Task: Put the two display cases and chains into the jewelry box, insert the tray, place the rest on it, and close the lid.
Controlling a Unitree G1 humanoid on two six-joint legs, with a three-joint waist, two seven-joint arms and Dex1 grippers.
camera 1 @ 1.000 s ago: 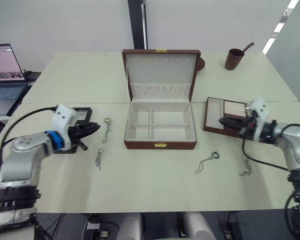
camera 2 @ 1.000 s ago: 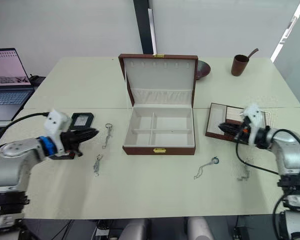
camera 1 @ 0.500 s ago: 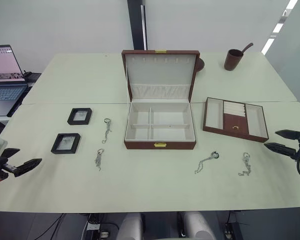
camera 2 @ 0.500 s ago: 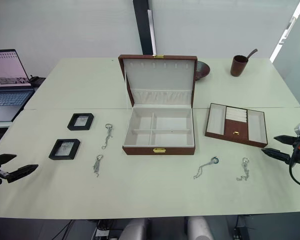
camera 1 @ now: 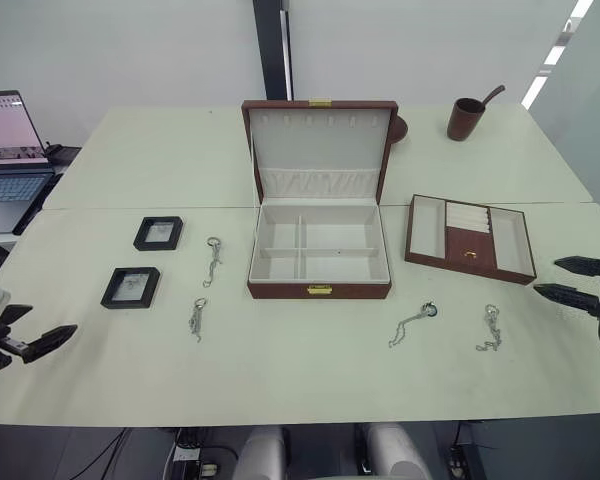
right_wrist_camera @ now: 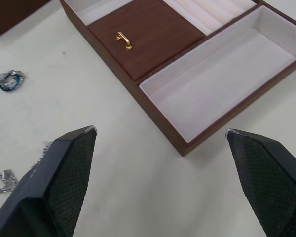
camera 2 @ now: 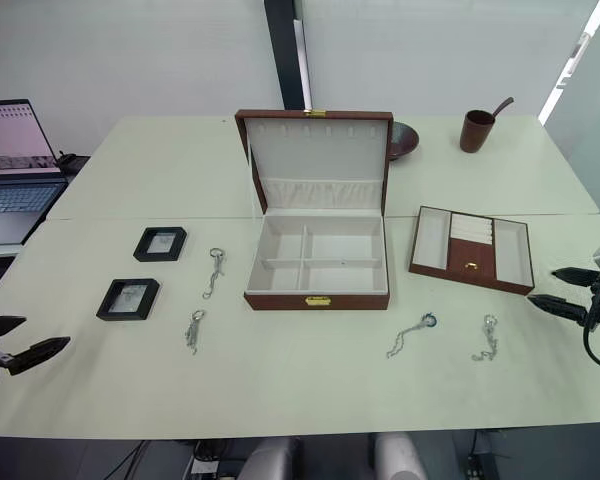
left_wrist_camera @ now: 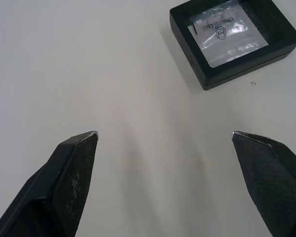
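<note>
Your box [camera 1: 319,262] sits mid-table, lid up, compartments bare. Two cases [camera 1: 131,287] [camera 1: 158,233] left of box, two chains [camera 1: 213,260] [camera 1: 197,318] between them and box. Tray [camera 1: 470,238] right of box; two more chains [camera 1: 414,324] [camera 1: 490,328] in front of tray. Your left gripper [camera 1: 27,335] far left of box, spread wide, nothing held. Right gripper [camera 1: 578,281] just beyond tray, spread too.

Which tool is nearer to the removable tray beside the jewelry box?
The right tool: it hangs just off the tray's outer side. The left tool is across the table, by the display cases.
</note>
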